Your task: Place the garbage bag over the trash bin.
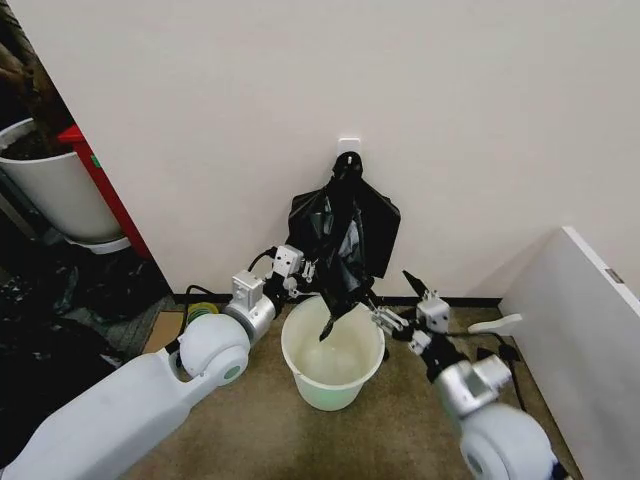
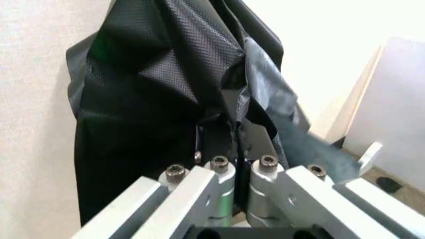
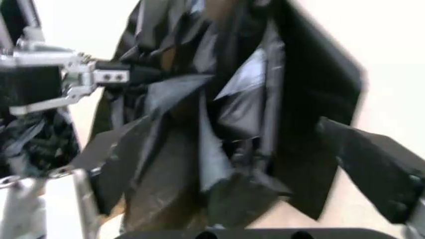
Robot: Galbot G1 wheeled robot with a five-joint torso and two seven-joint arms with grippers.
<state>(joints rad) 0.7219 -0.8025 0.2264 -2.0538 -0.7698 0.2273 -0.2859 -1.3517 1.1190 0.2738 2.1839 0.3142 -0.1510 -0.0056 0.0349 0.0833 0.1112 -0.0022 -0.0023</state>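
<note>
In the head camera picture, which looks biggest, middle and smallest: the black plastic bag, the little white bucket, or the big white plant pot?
1. Big white plant pot, though the picture's edge cuts part of it off.
2. Crinkly black plastic garbage bag, hanging on the wall.
3. Small round white plastic bucket.
The bag and bucket look close in size, so their order is unsure.

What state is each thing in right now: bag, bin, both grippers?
garbage bag: hanging from a wall hook, crumpled, lowest tip dangling into the bin's mouth, not over the rim.
trash bin: upright on the floor, unlined.
left gripper: shut on the bag's edge.
right gripper: open, beside the bag's lower part.
</note>
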